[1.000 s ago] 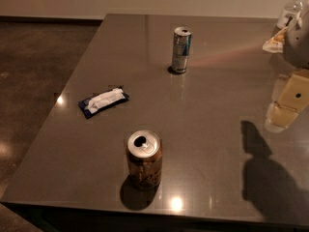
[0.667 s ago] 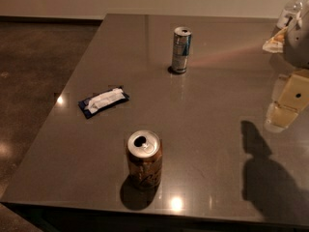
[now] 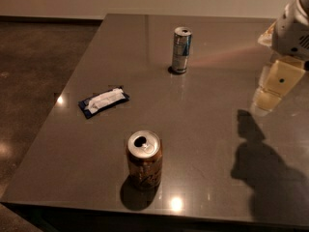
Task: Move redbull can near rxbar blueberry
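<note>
The redbull can (image 3: 181, 50), slim, silver and blue, stands upright on the far middle of the dark table (image 3: 207, 129). The rxbar blueberry (image 3: 103, 101), a dark-blue bar with a white patch, lies flat at the left, well apart from the can. My gripper (image 3: 264, 105) hangs above the table at the right edge of the view, pointing down. It is far to the right of the redbull can and holds nothing that I can see.
A wider orange-brown can (image 3: 144, 159) with an open top stands upright near the table's front edge. The gripper's shadow (image 3: 270, 173) falls on the table at the front right. The floor (image 3: 34, 66) lies beyond the table's left edge.
</note>
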Robot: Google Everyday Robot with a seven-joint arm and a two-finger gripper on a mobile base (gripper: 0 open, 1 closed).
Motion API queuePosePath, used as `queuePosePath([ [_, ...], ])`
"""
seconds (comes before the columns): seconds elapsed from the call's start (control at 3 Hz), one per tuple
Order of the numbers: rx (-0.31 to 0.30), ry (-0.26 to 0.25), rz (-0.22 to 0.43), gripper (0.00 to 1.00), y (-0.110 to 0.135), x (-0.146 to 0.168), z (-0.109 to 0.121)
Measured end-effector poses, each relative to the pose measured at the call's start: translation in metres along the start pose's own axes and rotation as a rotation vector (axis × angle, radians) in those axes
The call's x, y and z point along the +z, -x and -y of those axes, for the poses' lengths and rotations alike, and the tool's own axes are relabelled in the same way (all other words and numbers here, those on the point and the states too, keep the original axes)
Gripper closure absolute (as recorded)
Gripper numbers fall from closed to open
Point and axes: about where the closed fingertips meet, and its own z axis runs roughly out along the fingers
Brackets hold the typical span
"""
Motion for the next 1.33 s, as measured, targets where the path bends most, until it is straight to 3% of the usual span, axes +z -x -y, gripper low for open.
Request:
queuePosePath([
  [0.67,0.193,-0.086,0.041,0.0,0.011,0.032,0.072],
  [1.0,0.258,-0.116,0.089,0.0,0.024,0.046,0.102],
  [1.33,0.294,-0.108,0.175,0.0,0.057,0.068,0.128],
])
